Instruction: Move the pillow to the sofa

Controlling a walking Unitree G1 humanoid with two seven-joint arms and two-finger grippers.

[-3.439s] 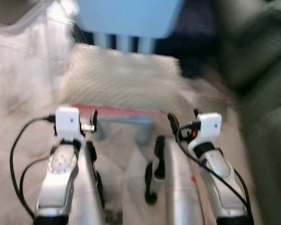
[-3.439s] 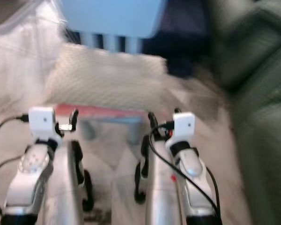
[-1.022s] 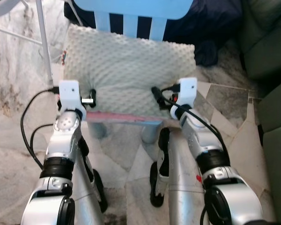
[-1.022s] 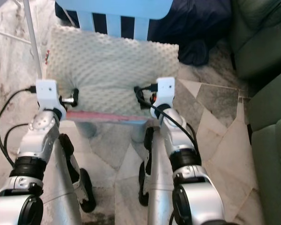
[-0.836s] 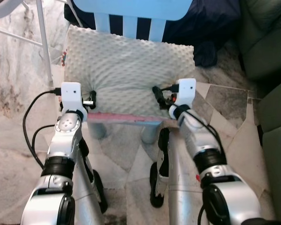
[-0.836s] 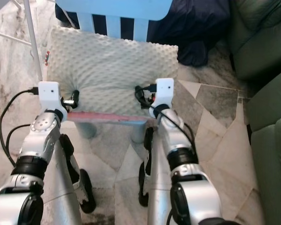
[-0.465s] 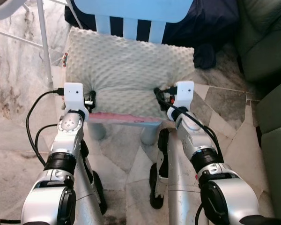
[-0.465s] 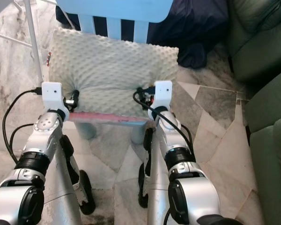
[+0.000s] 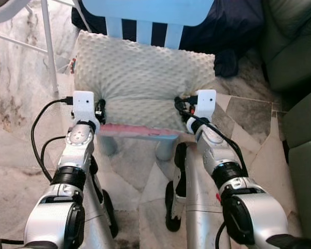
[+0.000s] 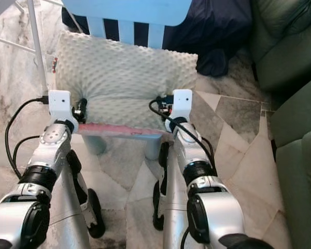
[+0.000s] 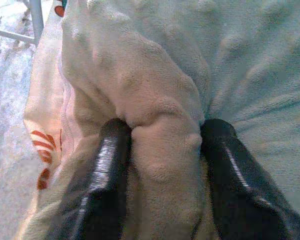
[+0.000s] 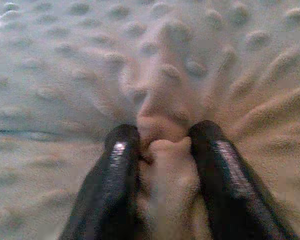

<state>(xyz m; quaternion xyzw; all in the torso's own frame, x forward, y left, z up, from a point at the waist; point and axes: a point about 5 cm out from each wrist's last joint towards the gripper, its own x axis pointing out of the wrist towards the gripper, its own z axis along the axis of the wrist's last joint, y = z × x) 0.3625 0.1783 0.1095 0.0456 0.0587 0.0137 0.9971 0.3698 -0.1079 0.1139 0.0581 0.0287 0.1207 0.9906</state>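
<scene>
The pillow [image 9: 142,78] is lying on the blue chair [image 9: 145,10] seat. The left gripper [image 11: 162,150] and right gripper [image 12: 162,145] are pinching folds along its front edge, jaws clamped. Only fabric is being held, so lifting risks the plush slipping free.

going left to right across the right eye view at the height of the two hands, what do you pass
white metal pole → left hand pinching the pillow → right hand pinching it too → marble floor → green sofa
</scene>
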